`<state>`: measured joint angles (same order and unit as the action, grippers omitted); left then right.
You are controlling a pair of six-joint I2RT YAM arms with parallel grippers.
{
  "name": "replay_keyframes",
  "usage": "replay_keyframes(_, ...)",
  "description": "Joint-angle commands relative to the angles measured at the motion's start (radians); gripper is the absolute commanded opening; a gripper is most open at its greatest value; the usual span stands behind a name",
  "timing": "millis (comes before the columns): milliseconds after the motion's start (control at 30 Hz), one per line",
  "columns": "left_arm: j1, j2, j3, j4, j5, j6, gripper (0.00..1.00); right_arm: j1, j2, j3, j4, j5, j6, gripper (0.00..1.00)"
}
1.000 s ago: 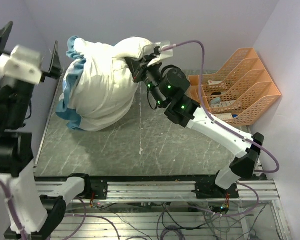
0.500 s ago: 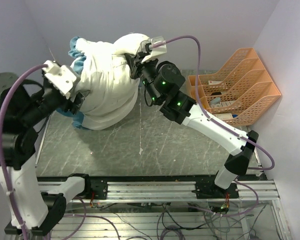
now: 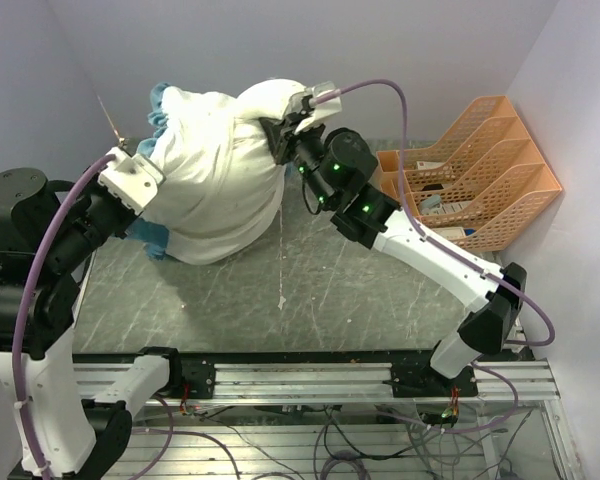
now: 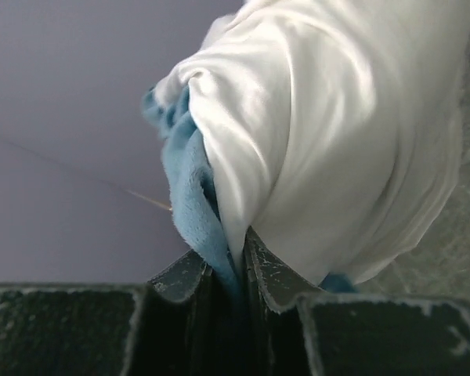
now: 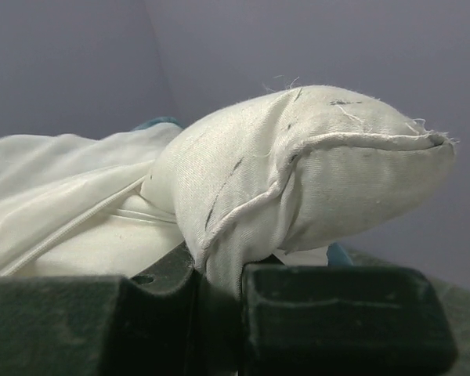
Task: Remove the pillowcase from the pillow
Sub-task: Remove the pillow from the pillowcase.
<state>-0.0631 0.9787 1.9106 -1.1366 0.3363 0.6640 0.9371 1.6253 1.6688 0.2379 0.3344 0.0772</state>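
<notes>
The pillowcase (image 3: 215, 185) is inside out, white side showing, bunched over most of the pillow at the table's back left. Its teal ruffled edge (image 3: 152, 235) hangs on the left. My left gripper (image 3: 148, 187) is shut on that edge: in the left wrist view the teal ruffle (image 4: 189, 200) and white fabric (image 4: 337, 141) run down between the fingers of the left gripper (image 4: 225, 254). A bare off-white corner of the pillow (image 3: 272, 100) sticks out at the top right. My right gripper (image 3: 285, 135) is shut on it, and the right wrist view shows the pillow corner (image 5: 321, 168) pinched in that gripper (image 5: 219, 270).
An orange multi-slot file tray (image 3: 470, 170) stands at the back right, close behind the right arm's elbow. Walls close in on the left, back and right. The grey table surface (image 3: 310, 280) ends at a metal rail (image 3: 310, 380) along the near edge.
My left arm has swung in from the left wall and its gripper has closed on the pillowcase's teal edge. The right gripper keeps its hold on the pillow corner, and the bundle has shifted slightly right.
</notes>
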Motion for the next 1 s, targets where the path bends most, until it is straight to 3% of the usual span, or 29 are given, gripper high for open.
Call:
replay_keyframes(0,0.009,-0.035,0.007,0.044,-0.157,0.06,0.22,-0.126,-0.045,-0.043,0.05,0.056,0.038,0.0)
replay_keyframes(100,0.009,-0.041,-0.015,0.065,-0.176,0.069,0.2,-0.155,-0.049,-0.067,0.047,0.034,0.07,0.0)
replay_keyframes(267,0.009,-0.064,-0.121,0.193,-0.28,0.097,0.07,-0.193,-0.072,-0.116,0.053,0.005,0.109,0.0)
replay_keyframes(400,0.009,-0.108,-0.302,0.409,-0.468,0.169,0.07,-0.259,-0.108,-0.173,0.058,-0.044,0.182,0.0)
replay_keyframes(500,0.009,-0.1,-0.39,0.464,-0.552,0.167,0.07,-0.318,-0.148,-0.242,0.086,-0.106,0.248,0.0)
replay_keyframes(667,0.01,-0.083,-0.534,0.483,-0.524,0.106,0.07,-0.354,-0.198,-0.296,0.11,-0.15,0.298,0.0)
replay_keyframes(700,0.01,-0.077,-0.552,0.467,-0.485,0.088,0.11,-0.354,-0.204,-0.296,0.112,-0.162,0.308,0.0)
replay_keyframes(733,0.01,-0.066,-0.559,0.444,-0.431,0.056,0.26,-0.354,-0.208,-0.293,0.114,-0.172,0.318,0.0)
replay_keyframes(800,0.01,-0.037,-0.529,0.362,-0.297,0.022,0.76,-0.352,-0.213,-0.275,0.116,-0.199,0.344,0.0)
replay_keyframes(833,0.009,-0.023,-0.493,0.329,-0.236,-0.014,0.95,-0.348,-0.21,-0.261,0.116,-0.221,0.358,0.0)
replay_keyframes(967,0.008,0.029,-0.243,0.247,0.043,-0.144,1.0,-0.314,-0.193,-0.193,0.111,-0.258,0.382,0.0)
